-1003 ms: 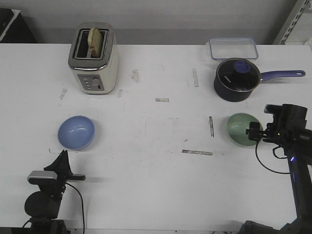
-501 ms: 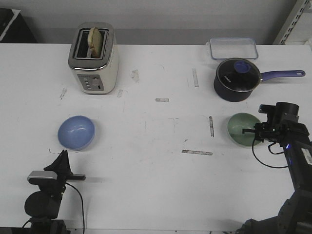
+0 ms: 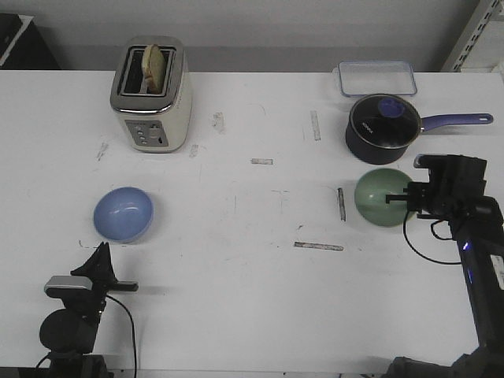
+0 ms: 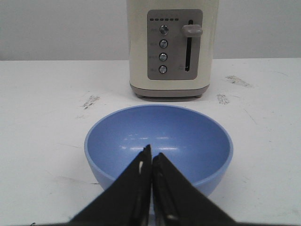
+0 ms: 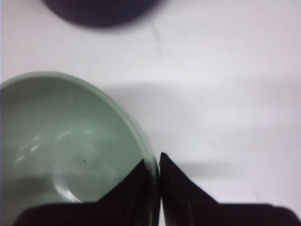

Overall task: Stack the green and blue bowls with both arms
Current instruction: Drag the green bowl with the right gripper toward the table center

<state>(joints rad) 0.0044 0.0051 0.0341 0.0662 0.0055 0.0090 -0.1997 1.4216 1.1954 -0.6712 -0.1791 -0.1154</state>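
- My green bowl (image 3: 382, 197) is on the right side of the bench (image 3: 252, 299), just in front of the dark saucepan (image 3: 383, 129), and the front view looks into its open inside
- In the right wrist view the green bowl's (image 5: 66, 150) rim runs between the two black tips, one inside the bowl and one outside, so I read my right gripper (image 5: 153, 165) as clamped on that rim
- From the front, the right gripper (image 3: 405, 198) meets the bowl at its right edge, with the arm and its cables behind it toward the bench's right edge
- The blue bowl (image 3: 124, 213) sits upright on the left side of the bench, well apart from the green one, in front of the cream toaster (image 3: 151, 94)
- My left gripper (image 4: 151, 162) has its jaws pressed together with nothing between them; in its wrist view the tips overlap the near wall of the blue bowl (image 4: 160, 141), but I cannot tell if they touch it
- In the front view the left gripper (image 3: 101, 258) is low at the near edge, just short of the blue bowl
- The toaster holds a slice of bread (image 3: 156, 64) in its slot
- A clear lidded container (image 3: 377, 78) lies beyond the saucepan, near the far edge
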